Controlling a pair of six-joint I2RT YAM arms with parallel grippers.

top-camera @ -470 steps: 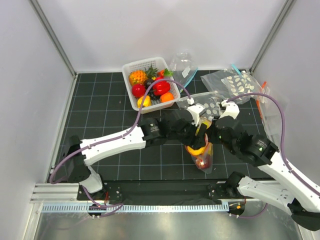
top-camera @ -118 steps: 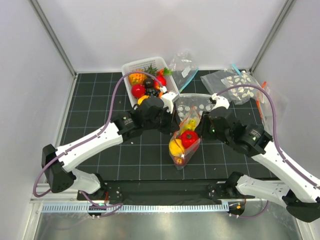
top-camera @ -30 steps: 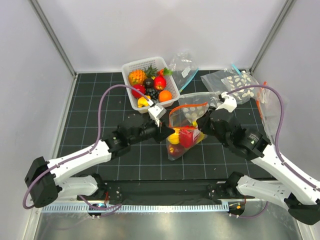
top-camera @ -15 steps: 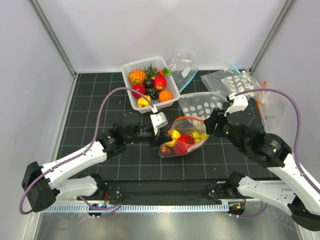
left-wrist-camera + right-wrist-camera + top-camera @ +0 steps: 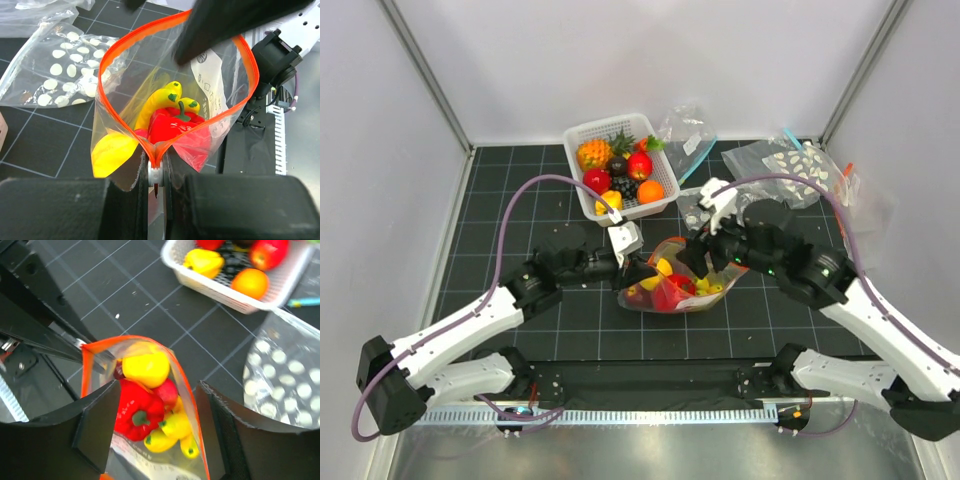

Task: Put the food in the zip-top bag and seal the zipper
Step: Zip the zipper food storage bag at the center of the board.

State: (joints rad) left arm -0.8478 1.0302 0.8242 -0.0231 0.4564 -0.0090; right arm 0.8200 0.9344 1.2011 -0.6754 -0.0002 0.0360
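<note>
Top external view, from your left: the left gripper (image 5: 626, 268) pinches one end of the zipper (image 5: 153, 152), I think to anchor that corner. The zip-top bag (image 5: 685, 288) lies between both grippers, the food (image 5: 665, 292) inside. Your right gripper (image 5: 704, 253) hangs spread across the open mouth, probably ready to press it closed.

Bright even light, blurred near foregrounds

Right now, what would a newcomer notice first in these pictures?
The clear bag with its orange zipper, stuffed with bright toy fruit, lies mid-table. The left gripper pinches one end of the zipper while the right gripper hangs open astride the bag's mouth. Behind them stands a white basket of more fruit.
</note>
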